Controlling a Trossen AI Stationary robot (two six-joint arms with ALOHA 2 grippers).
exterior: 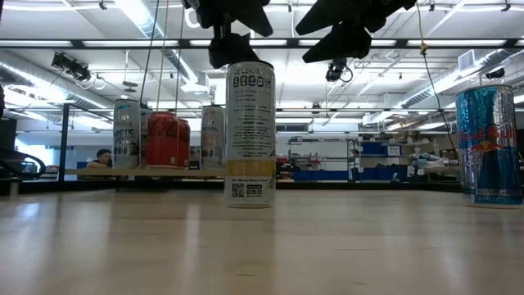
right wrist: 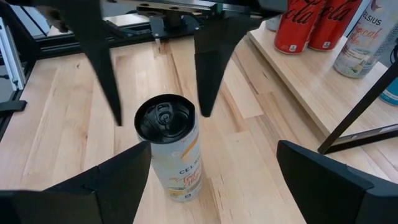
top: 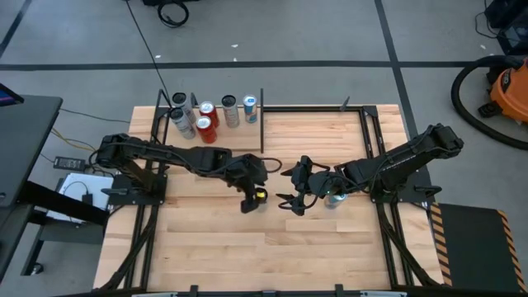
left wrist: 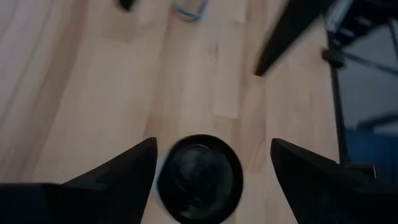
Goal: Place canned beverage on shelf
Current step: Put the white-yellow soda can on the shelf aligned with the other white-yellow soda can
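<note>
Two arms meet over the middle of the wood surface [top: 272, 247], which fills most of the high view; the room beyond shows grey floor with tape lines, an orange vacuum at one corner and, in the low view, ceiling lights and blue racking far off.

At the far left corner of the surface stands the shelf [top: 239, 139], a pale board between black uprights, with six cans [top: 213, 117] already standing on it in two rows. By my judgement the task is well along, with at least one more can to go.

That can [exterior: 250, 135], a tall white Celsius, stands upright on the surface near the centre, well apart from the shelf. The left pincer [left wrist: 211, 171] hangs directly above it, fingers spread wide either side of the lid and not touching. The right pincer [right wrist: 211, 180] is also spread, empty, just beside the can and facing it.

A blue Red Bull can [exterior: 490, 146] stands under the right arm.

Left to do: close on the white can, lift it, carry it to the shelf.
</note>
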